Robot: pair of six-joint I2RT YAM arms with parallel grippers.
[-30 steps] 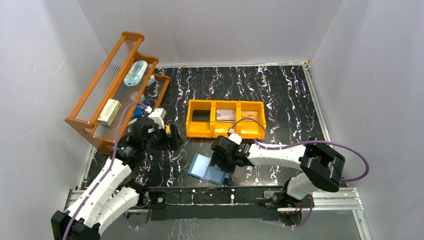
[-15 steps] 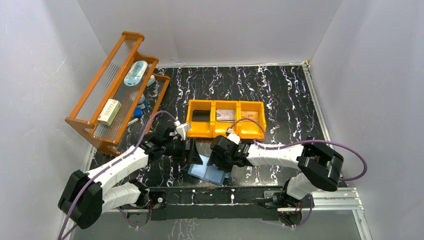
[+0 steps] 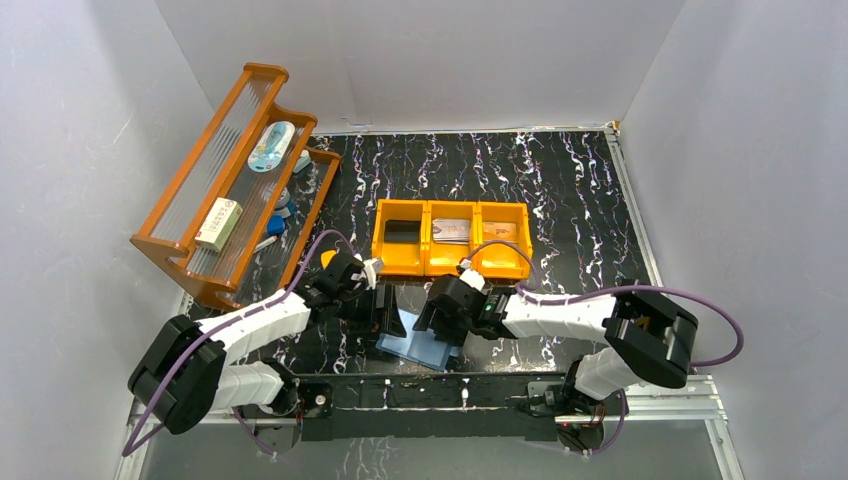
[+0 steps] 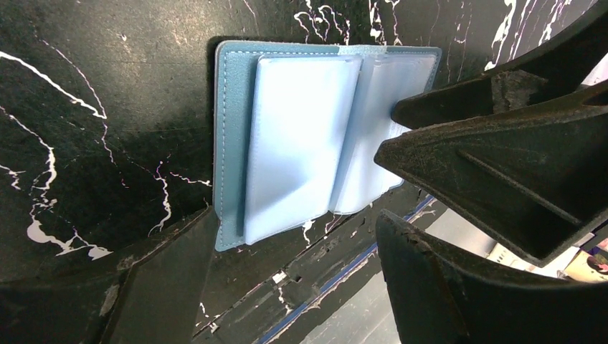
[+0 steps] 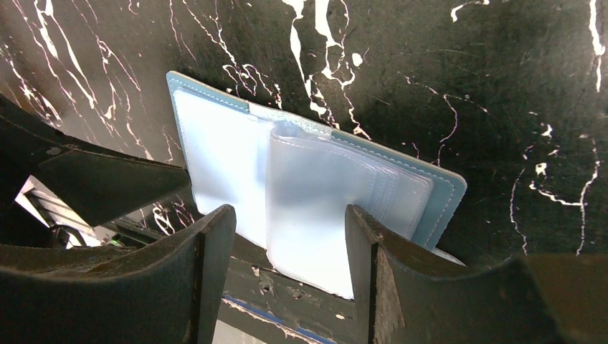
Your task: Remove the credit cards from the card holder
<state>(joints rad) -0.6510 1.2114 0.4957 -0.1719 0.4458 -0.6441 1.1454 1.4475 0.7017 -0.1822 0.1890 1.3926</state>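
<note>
Now one card holder [image 3: 416,345], open flat — two credit cards [image 3: 452,230] in bin [image 3: 400,268]; left gripper [image 4: 294,215], right gripper [image 5: 287,215] spread, empty.

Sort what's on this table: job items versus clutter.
Job: card holder, open and flat; credit cards, lying in the orange bin.
Clutter: wooden rack; the box and white-blue pack on it.
</note>
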